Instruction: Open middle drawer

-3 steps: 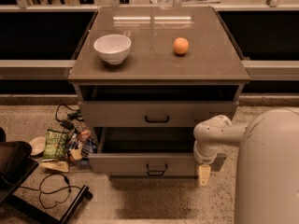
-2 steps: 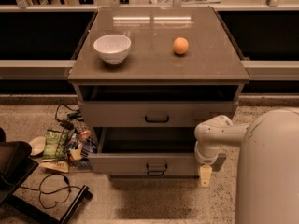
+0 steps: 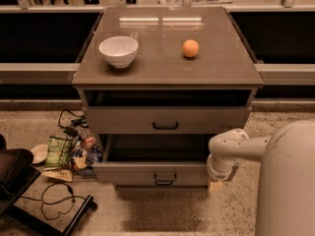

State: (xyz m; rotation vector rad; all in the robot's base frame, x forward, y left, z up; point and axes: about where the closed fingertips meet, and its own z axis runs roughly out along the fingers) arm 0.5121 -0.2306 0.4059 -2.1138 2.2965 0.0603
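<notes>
The grey cabinet shows two drawer fronts, each with a small black bar handle. The upper drawer is nearly in, with a dark gap above it. The middle drawer below it is pulled out towards me, its handle at the centre and its inside in shadow. Any drawer beneath it is hidden. My gripper hangs from the white arm by the right end of the middle drawer's front, close to the floor, holding nothing that I can see.
A white bowl and an orange sit on the cabinet top. Snack bags and cables litter the floor at the left, beside a black stand. My white body fills the lower right.
</notes>
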